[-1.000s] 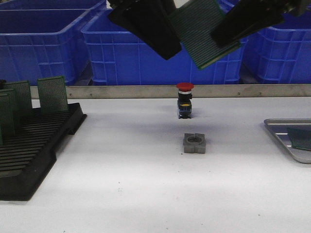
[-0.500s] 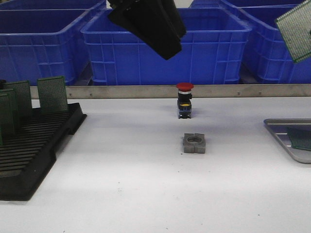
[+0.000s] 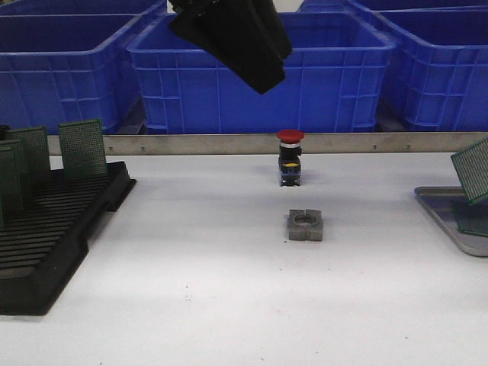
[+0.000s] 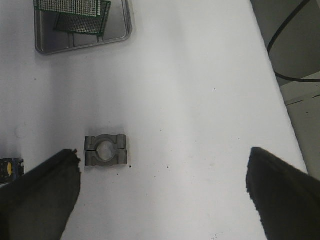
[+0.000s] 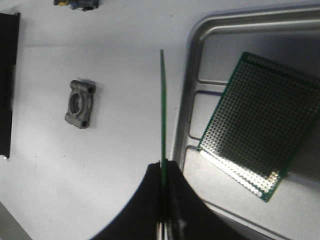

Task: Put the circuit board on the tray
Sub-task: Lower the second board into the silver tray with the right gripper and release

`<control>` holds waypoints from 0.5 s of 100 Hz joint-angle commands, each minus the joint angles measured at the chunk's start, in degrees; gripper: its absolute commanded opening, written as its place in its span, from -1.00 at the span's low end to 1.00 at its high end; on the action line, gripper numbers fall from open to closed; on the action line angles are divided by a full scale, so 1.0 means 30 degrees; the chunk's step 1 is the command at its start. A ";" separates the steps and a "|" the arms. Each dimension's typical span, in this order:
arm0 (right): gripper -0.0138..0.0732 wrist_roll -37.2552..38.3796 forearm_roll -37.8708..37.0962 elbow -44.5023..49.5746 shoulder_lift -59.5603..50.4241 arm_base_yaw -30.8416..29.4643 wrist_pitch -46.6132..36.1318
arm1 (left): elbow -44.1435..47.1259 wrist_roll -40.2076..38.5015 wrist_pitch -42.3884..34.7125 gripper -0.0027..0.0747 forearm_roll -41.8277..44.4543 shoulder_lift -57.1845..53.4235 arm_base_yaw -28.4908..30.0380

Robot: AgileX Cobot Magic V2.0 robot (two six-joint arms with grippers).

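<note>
Lowered since half a second ago, the circuit board [image 3: 474, 171] now hangs tilted over the tray [image 3: 442, 207], pinched edge-on in the right tool [image 5: 163, 200]. Left tool [image 4: 160, 195] hovers high above the tabletop [image 3: 229, 290], spread wide.

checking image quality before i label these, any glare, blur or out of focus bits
Front view: sharp on the table, dark left gripper soft at top. Left wrist view: fingers blurred, table bright. Right wrist view: glare on the tray, the held circuit board edge-on.
</note>
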 commanded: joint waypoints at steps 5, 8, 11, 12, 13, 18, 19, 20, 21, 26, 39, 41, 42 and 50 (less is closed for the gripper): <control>-0.84 0.0169 0.0892 -0.0553 -0.0219 -0.0121 0.0319 | -0.0510 -0.0025 0.0614 0.70 -0.0933 -0.1051 -0.0112; -0.84 0.0173 0.0892 -0.0553 -0.0101 -0.0121 0.0300 | -0.0510 -0.0025 0.0614 0.70 -0.0933 -0.1051 -0.0112; -0.84 0.0189 0.0892 -0.0553 0.0081 -0.0121 0.0247 | -0.0510 -0.0025 0.0614 0.70 -0.0933 -0.1051 -0.0112; -0.84 0.0189 0.0892 -0.0553 0.0115 -0.0121 0.0244 | -0.0510 -0.0025 0.0614 0.70 -0.0933 -0.1051 -0.0112; -0.84 0.0189 0.0892 -0.0553 0.0143 -0.0121 0.0223 | -0.0510 -0.0025 0.0614 0.70 -0.0933 -0.1051 -0.0112; -0.84 0.0189 0.0866 -0.0553 0.0333 -0.0121 0.0096 | -0.0510 -0.0025 0.0614 0.70 -0.0933 -0.1051 -0.0112; -0.84 0.0214 0.0866 -0.0553 0.0355 -0.0121 0.0096 | -0.0510 -0.0025 0.0614 0.70 -0.0933 -0.1051 -0.0112; -0.84 0.0214 0.0866 -0.0553 0.0374 -0.0121 0.0079 | -0.0510 -0.0025 0.0614 0.70 -0.0933 -0.1051 -0.0112; -0.84 0.0214 0.0866 -0.0553 0.0376 -0.0121 0.0044 | -0.0510 -0.0025 0.0614 0.70 -0.0933 -0.1051 -0.0112; -0.84 0.0232 0.0851 -0.0553 0.0523 -0.0121 0.0023 | -0.0510 -0.0025 0.0614 0.70 -0.0933 -0.1051 -0.0112; -0.84 0.0478 0.0851 -0.0553 0.0582 -0.0121 -0.0272 | -0.0510 -0.0025 0.0614 0.70 -0.0933 -0.1051 -0.0112; -0.84 0.0522 0.0851 -0.0553 0.0582 -0.0121 -0.0332 | -0.0510 -0.0025 0.0614 0.70 -0.0933 -0.1051 -0.0112; -0.84 0.0550 0.0851 -0.0553 0.0582 -0.0121 -0.0352 | -0.0510 -0.0025 0.0614 0.70 -0.0933 -0.1051 -0.0112; -0.84 0.0566 0.0806 -0.0553 0.0582 -0.0121 -0.0480 | -0.0510 -0.0025 0.0614 0.70 -0.0933 -0.1051 -0.0112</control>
